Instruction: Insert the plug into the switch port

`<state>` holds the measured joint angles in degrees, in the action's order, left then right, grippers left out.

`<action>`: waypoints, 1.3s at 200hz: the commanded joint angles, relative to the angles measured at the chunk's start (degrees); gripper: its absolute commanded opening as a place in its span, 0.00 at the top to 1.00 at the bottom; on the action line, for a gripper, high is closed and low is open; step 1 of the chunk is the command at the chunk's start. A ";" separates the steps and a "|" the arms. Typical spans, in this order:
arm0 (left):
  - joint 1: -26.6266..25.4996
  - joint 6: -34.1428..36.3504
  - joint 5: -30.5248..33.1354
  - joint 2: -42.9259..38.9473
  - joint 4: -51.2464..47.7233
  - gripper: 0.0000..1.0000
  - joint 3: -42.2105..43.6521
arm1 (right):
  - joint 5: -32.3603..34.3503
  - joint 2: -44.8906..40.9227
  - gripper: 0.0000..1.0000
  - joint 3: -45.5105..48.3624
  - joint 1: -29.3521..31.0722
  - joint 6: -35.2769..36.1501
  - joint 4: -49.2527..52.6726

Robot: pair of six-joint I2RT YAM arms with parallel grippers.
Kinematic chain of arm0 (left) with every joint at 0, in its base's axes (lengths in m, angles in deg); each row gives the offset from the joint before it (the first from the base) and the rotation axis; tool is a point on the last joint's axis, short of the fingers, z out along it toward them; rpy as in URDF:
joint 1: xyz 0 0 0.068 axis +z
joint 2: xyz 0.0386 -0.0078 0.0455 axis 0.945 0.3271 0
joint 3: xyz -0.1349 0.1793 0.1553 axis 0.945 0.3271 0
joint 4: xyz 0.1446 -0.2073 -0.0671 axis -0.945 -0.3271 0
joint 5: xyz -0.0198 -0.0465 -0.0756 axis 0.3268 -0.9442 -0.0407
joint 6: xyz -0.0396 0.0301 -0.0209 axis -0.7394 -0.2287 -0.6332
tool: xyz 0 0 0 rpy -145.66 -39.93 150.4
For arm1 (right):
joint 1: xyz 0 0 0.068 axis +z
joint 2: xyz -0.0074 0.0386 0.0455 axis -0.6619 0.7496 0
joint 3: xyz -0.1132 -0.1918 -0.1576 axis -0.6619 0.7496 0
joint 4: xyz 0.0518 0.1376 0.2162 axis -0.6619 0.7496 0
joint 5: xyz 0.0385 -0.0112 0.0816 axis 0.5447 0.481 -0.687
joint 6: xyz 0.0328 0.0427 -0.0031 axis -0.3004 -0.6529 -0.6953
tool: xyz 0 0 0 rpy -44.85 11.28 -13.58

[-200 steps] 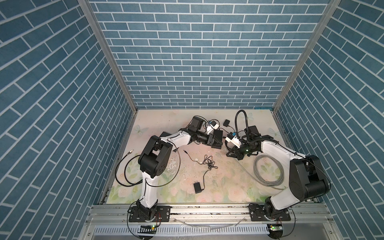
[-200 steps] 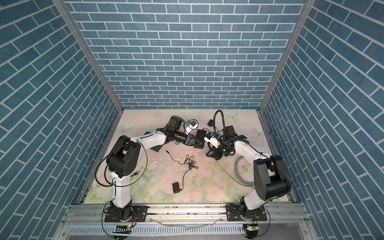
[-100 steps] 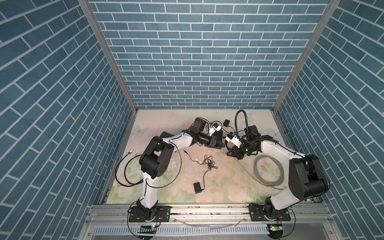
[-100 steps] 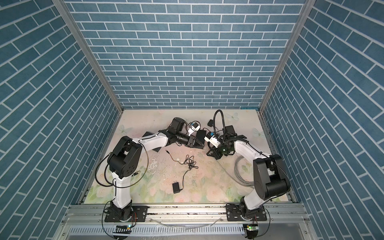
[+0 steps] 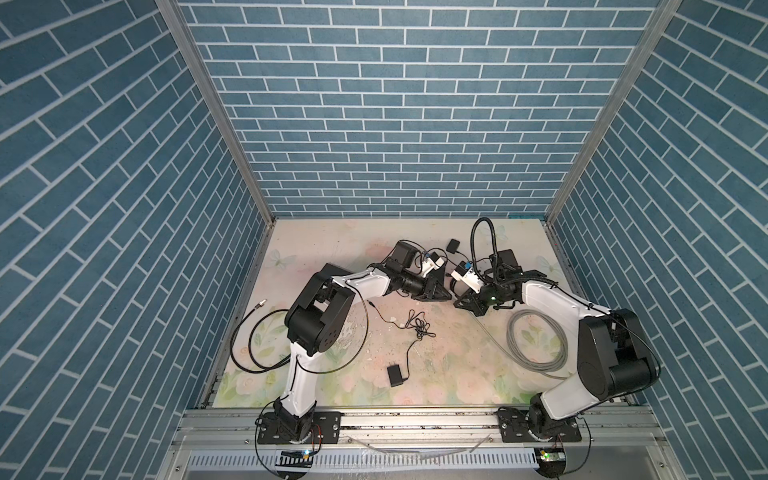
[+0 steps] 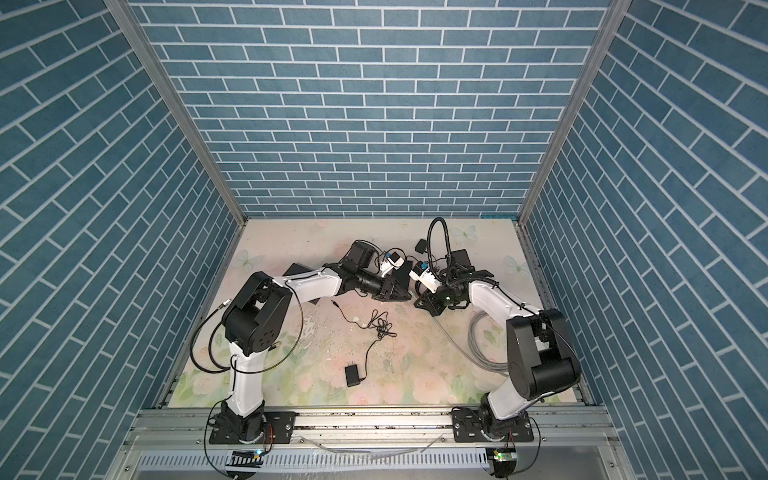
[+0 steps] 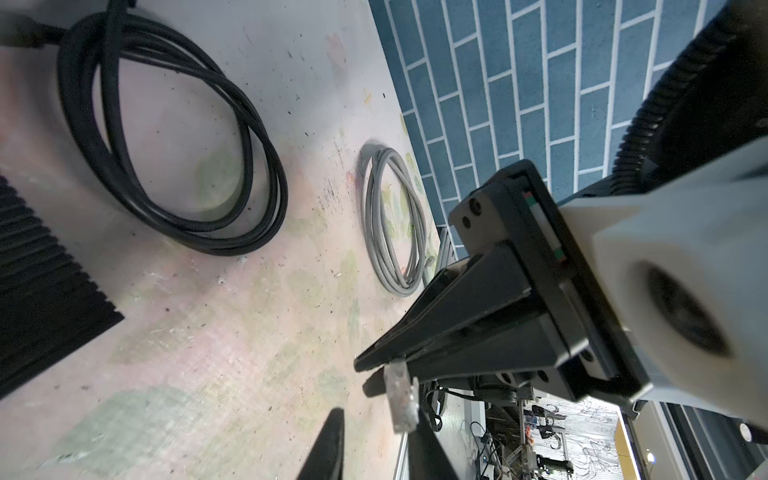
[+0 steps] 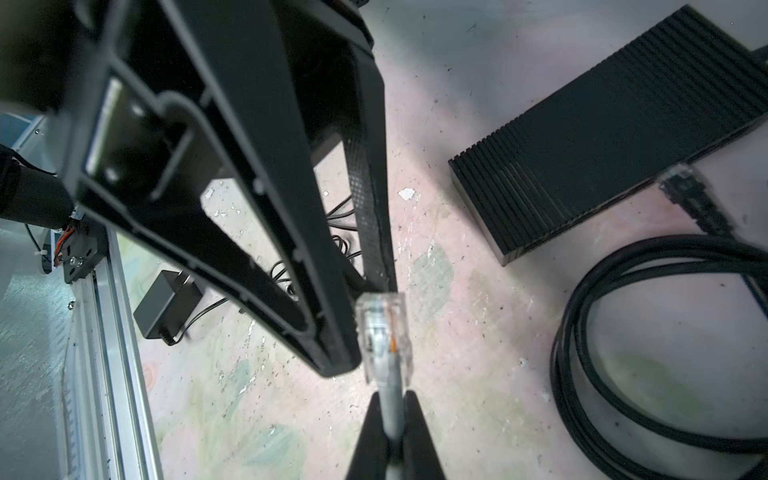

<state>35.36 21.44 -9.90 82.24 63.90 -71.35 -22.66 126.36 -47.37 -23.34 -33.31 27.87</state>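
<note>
Beside a ribbed black box (image 8: 602, 124) and coiled black cable (image 8: 582, 324), the right gripper (image 8: 392, 399) pinches the grey cable (image 8: 390, 415) behind its clear plastic plug (image 8: 384, 328), crowded by the left gripper's (image 8: 365, 326) tips, whose hold cannot be told.

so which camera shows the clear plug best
The right wrist view: the plug is close and sharp, its cable pinched in the right gripper. The left wrist view shows the plug small and blurred. In both top views it is too small to make out.
</note>
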 commanded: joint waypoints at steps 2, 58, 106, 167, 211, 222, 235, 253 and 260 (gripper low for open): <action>-0.22 -2.74 0.47 1.09 2.44 0.73 -1.03 | 0.25 -1.45 1.00 -0.61 0.57 0.53 -0.08; -0.16 -8.63 -0.79 0.75 9.95 0.64 0.19 | 3.71 0.20 1.00 -1.52 1.49 0.97 1.61; -0.13 -8.34 -0.60 1.28 8.62 0.77 0.01 | 3.73 -0.80 1.00 -1.16 1.75 0.64 0.48; -0.23 -2.16 1.06 0.79 -0.30 0.75 -1.33 | 4.60 -1.03 1.00 -0.69 1.86 -0.48 -1.19; -0.27 -2.40 1.43 0.74 -0.38 0.81 -1.50 | 4.14 -0.92 1.00 -0.99 2.06 -0.48 -1.14; -0.22 -3.42 1.22 0.92 1.01 0.80 -1.44 | 4.14 -0.87 1.00 -1.02 2.23 -0.30 -0.93; -0.23 -4.84 0.99 0.77 3.08 0.71 -0.90 | 4.55 -0.69 1.00 -1.13 2.45 -0.09 -0.47; -0.08 -6.79 0.64 0.75 5.54 0.66 -0.67 | 5.05 -0.33 1.00 -1.33 2.62 0.37 0.54; -0.13 -7.00 0.68 0.83 5.66 0.66 -0.74 | 5.07 -0.37 1.00 -1.27 2.59 0.44 0.52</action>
<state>35.36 16.23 -8.88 82.74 66.35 -71.68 -17.52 126.34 -47.37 -21.22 -34.34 27.36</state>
